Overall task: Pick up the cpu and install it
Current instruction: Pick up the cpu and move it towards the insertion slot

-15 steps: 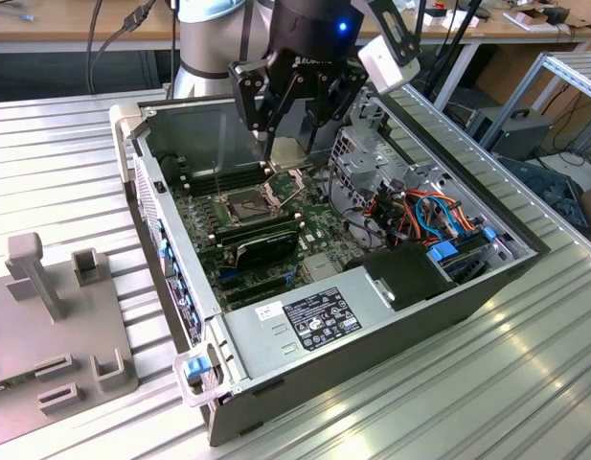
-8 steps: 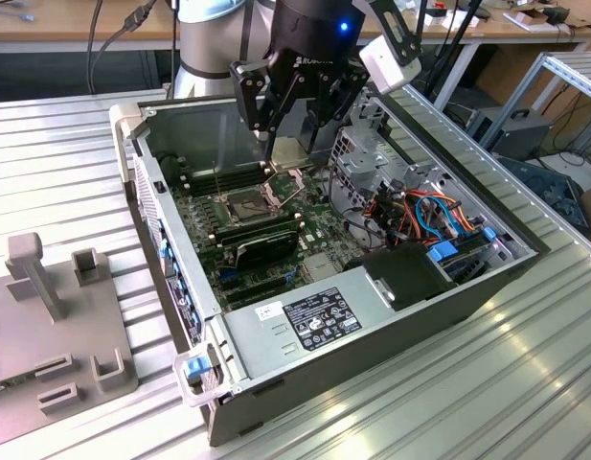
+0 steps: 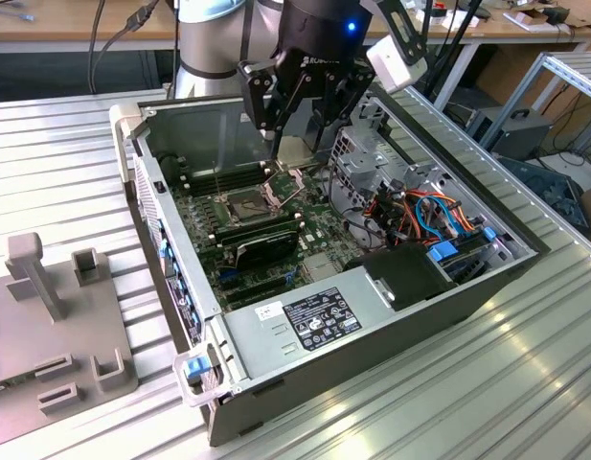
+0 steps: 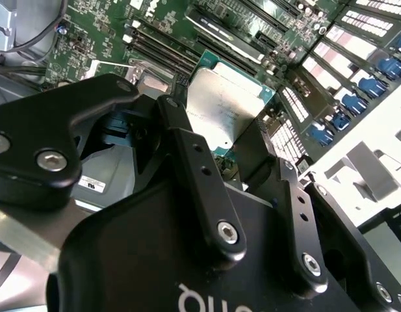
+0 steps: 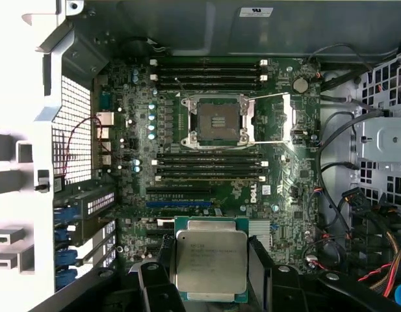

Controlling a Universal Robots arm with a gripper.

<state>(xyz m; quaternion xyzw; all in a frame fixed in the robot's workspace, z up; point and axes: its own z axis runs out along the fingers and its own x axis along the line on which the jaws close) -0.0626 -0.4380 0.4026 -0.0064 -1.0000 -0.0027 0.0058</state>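
Pincer: in the exterior view we see the pincer (image 3: 297, 155) in the upper middle of the frame, hanging from the arm (image 3: 214, 38) over the open computer case (image 3: 170, 240). It is clenched on the cpu (image 3: 296, 144), with one dark finger (image 4: 187, 153) pressed to each of two opposite edges.
Cpu: in both wrist views the cpu (image 5: 210, 263) (image 4: 226, 107) turns its silvery metal face to the camera, and a thin green rim shows around the metal. In the exterior view we make it out as a pale sliver between the fingers, raised clear of the board.
Socket: the socket (image 5: 216, 122) lies flat on the green motherboard (image 5: 278, 195), a metal frame around a dark, uncovered square. It is well apart from the cpu. In the exterior view the socket (image 3: 249, 203) sits below the pincer, a little toward the exterior view's left.
Memory slots: long dark memory slots (image 5: 206, 71) run along two sides of the socket.
Case: it lies on its side on the ribbed metal desk (image 3: 525, 383). A grey power supply (image 3: 314, 321) fills its lower middle, and orange and blue cables (image 3: 434, 216) bunch at its right centre.
Fixture: a grey fixture (image 3: 46, 316) rests on the desk in the lower left of the exterior view, apart from the case.
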